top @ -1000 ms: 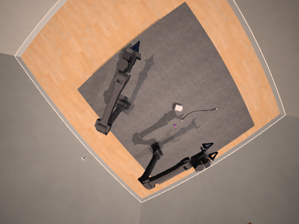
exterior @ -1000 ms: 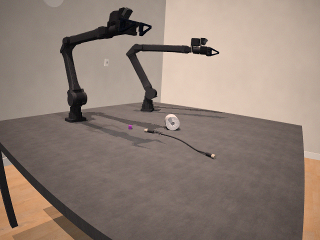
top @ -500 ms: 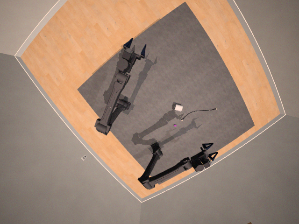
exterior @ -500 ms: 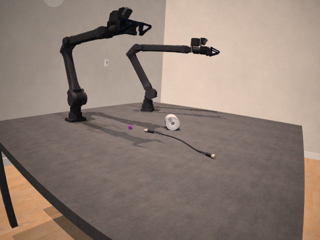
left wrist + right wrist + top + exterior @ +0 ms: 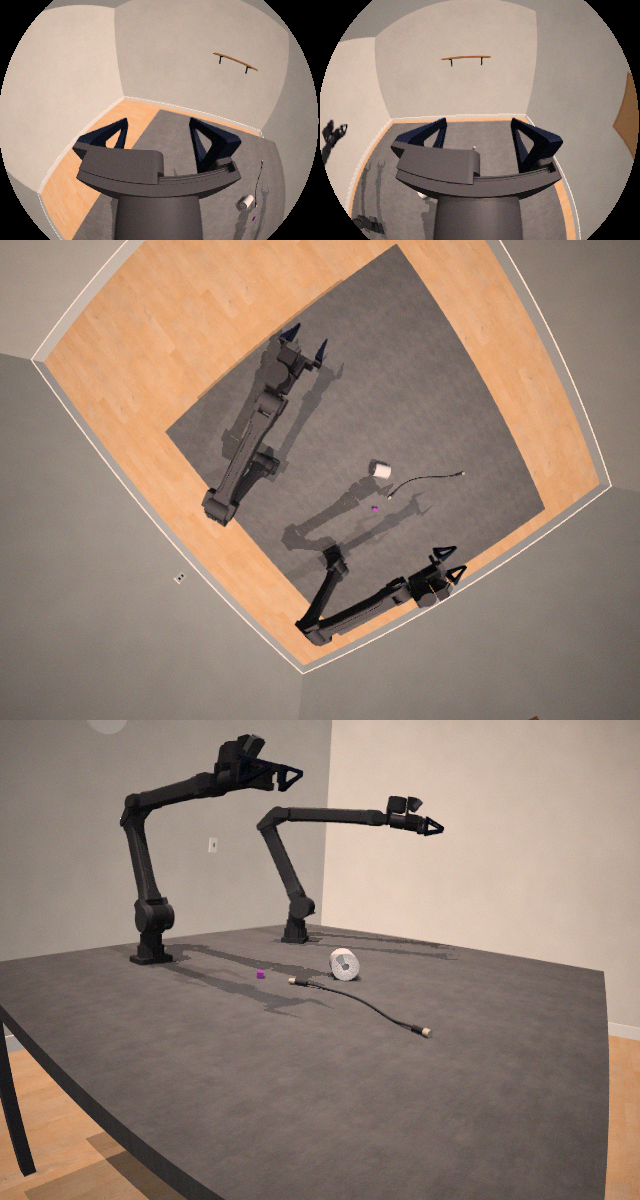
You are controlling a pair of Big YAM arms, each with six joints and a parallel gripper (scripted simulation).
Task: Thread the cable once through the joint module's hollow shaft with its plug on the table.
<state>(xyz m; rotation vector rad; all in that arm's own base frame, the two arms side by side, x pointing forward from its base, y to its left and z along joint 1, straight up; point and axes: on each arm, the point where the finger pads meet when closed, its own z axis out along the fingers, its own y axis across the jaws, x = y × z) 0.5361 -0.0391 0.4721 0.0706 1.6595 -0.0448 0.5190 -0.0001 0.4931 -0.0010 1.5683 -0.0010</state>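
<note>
The white joint module (image 5: 381, 469) lies on its side on the grey mat, with its hollow end face showing in the exterior view (image 5: 344, 963). The black cable (image 5: 423, 480) lies loose on the mat beside it, outside the shaft. One end of the cable (image 5: 292, 980) is close to the module and the other end (image 5: 425, 1031) is far from it. My left gripper (image 5: 306, 341) is open and empty, high above the mat and far from both. My right gripper (image 5: 450, 562) is open and empty, high near the mat's edge. The module also shows small in the left wrist view (image 5: 247, 202).
A small purple cube (image 5: 374, 508) lies on the mat near the cable's end that is close to the module. The two arm bases (image 5: 149, 952) (image 5: 295, 932) stand at the far side of the table.
</note>
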